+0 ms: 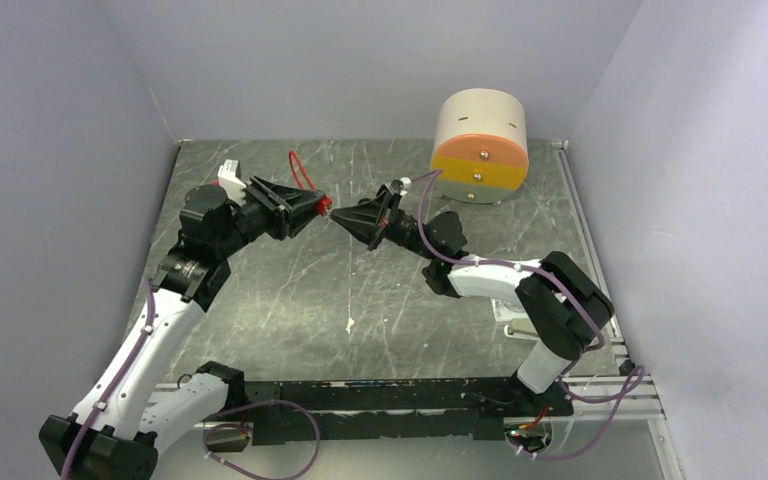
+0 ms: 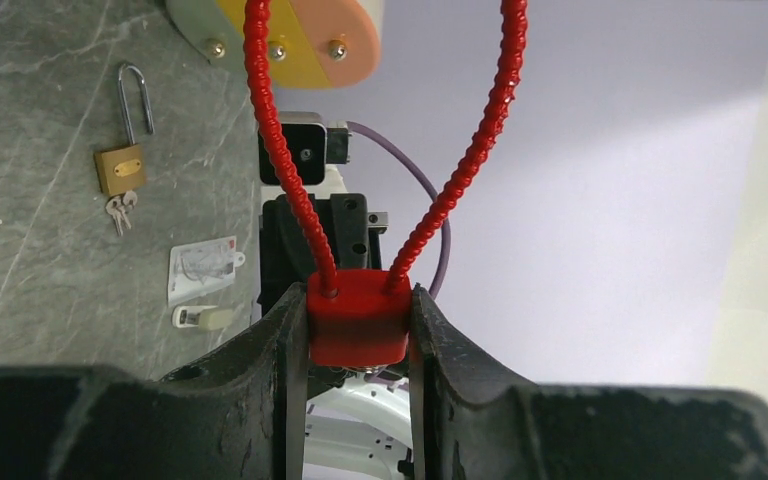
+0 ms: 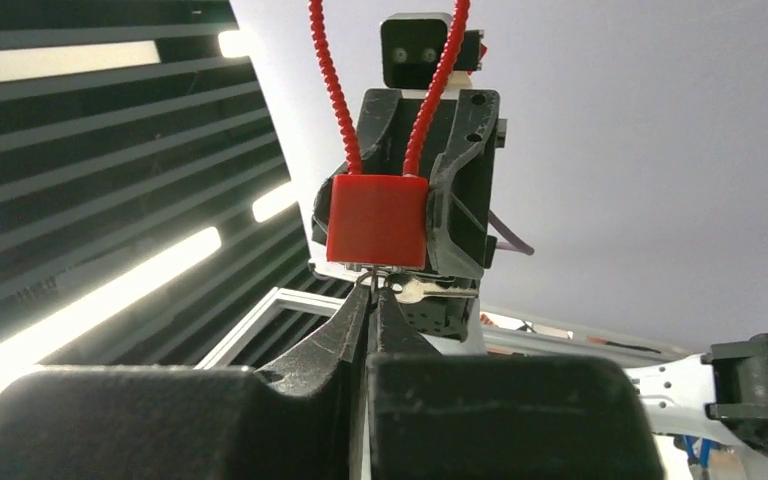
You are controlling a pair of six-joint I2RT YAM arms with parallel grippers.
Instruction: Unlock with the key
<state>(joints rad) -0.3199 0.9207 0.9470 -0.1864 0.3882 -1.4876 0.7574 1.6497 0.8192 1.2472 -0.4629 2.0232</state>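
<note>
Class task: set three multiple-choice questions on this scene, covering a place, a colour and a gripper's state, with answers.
1. Where is the brass padlock? A. on the table B. in the right gripper C. on the drum
2. What colour is the cable lock? A. blue B. red C. green
3. The left gripper is: A. open B. hidden C. shut on the cable lock
Answers: 1 A, it lies on the grey table; 2 B, body and loop are red; 3 C, both fingers press its body.
</note>
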